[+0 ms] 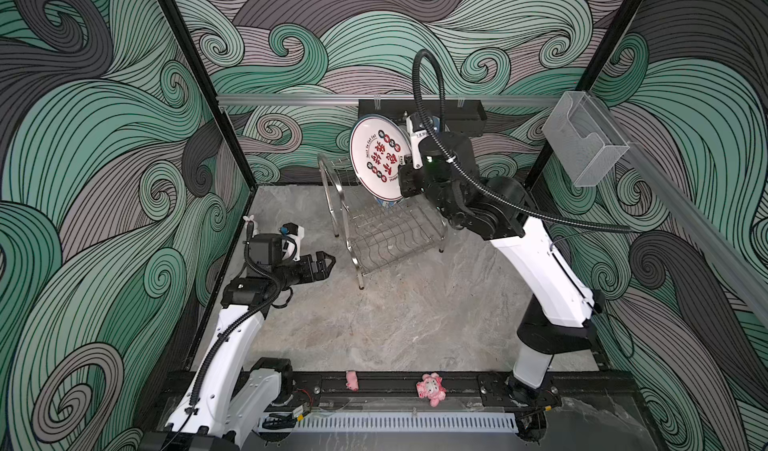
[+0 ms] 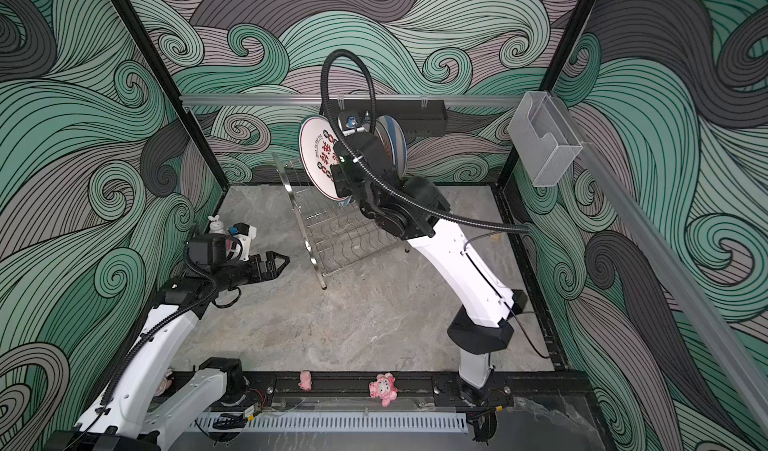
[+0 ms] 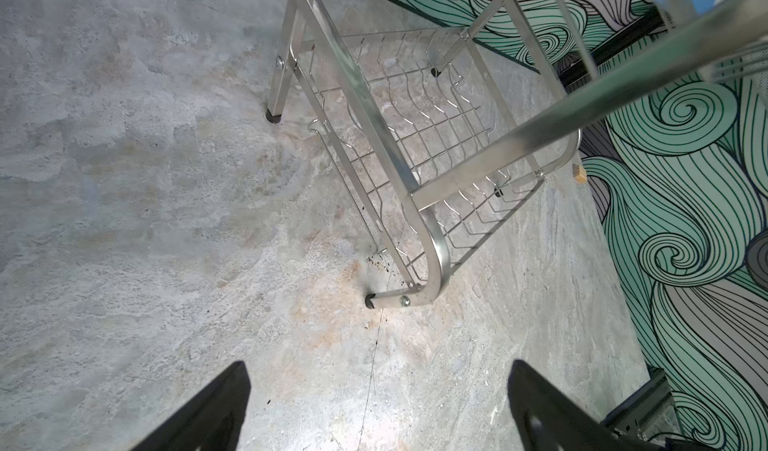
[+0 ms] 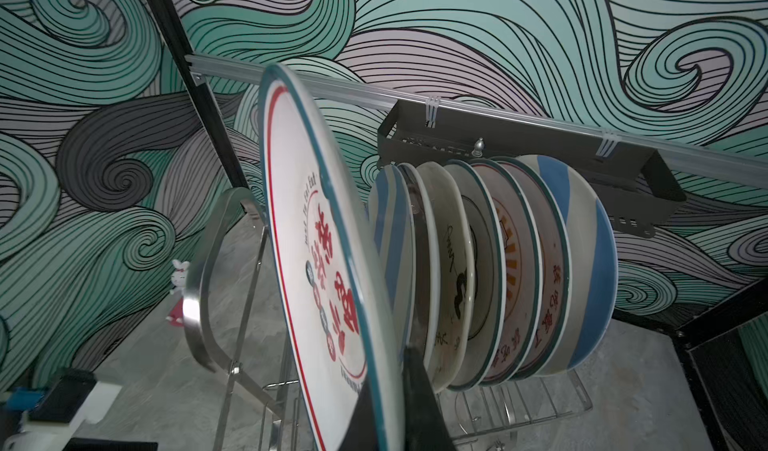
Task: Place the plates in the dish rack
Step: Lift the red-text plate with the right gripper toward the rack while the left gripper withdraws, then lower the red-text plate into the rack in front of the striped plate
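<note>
My right gripper is shut on the rim of a white, teal-rimmed plate with red-black characters. It holds the plate upright over the upper tier of the steel dish rack; both top views show this plate. Several other plates stand on edge in a row in the rack's upper tier, just behind the held one. A blue-white striped plate shows past the arm. My left gripper hovers open and empty over the floor left of the rack, fingers wide apart.
A black perforated shelf hangs on the back rail right behind the rack. A silver-grey wire-mesh box is fixed to the right rail. A white rabbit figure stands by the left wall. Two pink toys lie on the front rail.
</note>
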You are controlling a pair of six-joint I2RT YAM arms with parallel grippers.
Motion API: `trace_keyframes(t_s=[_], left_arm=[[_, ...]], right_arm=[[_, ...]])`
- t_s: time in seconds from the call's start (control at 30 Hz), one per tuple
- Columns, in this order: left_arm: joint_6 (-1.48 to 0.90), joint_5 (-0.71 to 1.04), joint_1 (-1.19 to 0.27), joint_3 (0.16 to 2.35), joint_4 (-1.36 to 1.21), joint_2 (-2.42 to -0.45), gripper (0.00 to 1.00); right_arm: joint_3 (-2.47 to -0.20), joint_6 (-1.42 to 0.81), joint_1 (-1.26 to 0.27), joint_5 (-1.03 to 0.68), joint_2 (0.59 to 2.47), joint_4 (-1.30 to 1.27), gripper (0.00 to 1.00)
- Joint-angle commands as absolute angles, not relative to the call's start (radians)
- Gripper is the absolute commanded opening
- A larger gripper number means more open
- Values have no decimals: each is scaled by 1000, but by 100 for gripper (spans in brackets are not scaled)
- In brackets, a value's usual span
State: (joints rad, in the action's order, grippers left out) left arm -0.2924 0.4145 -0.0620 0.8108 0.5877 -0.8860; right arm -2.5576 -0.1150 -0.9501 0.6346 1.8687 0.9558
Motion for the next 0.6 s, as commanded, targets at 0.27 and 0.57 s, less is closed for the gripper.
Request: trace_keyframes(t_s=[0.27, 0.57], left_arm=[[-295, 377, -55, 816, 600, -880, 98], [-297, 383, -55, 812, 594, -854, 98]], right_arm=[[-2444, 42, -1005, 904, 1936, 614, 0], [-2332, 91, -1012, 983, 1938, 427, 0]])
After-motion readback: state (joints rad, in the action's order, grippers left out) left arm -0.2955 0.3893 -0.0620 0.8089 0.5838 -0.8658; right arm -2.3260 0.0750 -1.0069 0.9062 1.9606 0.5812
